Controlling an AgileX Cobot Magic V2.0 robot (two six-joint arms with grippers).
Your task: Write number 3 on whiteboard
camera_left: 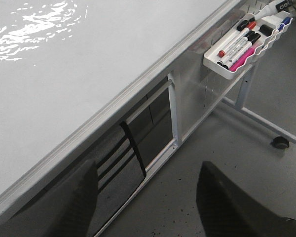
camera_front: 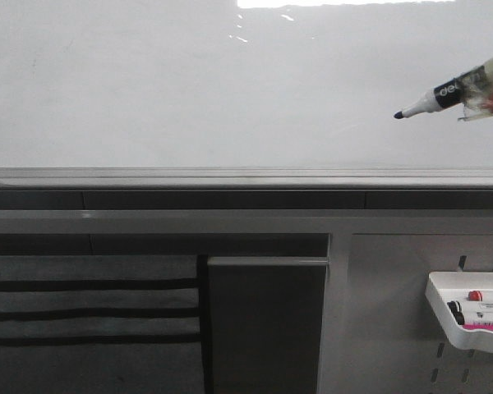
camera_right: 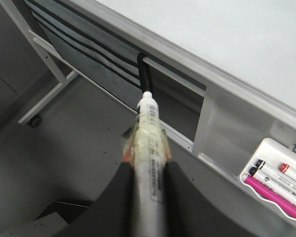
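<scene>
The whiteboard (camera_front: 189, 90) fills the upper front view, glossy white and blank; no number 3 shows on it. A black-tipped marker (camera_front: 444, 94) wrapped in tape enters from the right, its tip pointing left in front of the board's right part. My right gripper (camera_right: 148, 170) is shut on the marker (camera_right: 149, 148), which points toward the board's lower rail. My left gripper (camera_left: 145, 197) is open and empty, low beside the whiteboard (camera_left: 89, 64), over the floor.
A grey edge rail (camera_front: 246, 176) runs under the board. A white tray (camera_front: 468, 324) with several markers hangs on the perforated panel at lower right, also in the left wrist view (camera_left: 241, 47) and the right wrist view (camera_right: 281, 182). The stand has wheeled legs (camera_left: 280, 142).
</scene>
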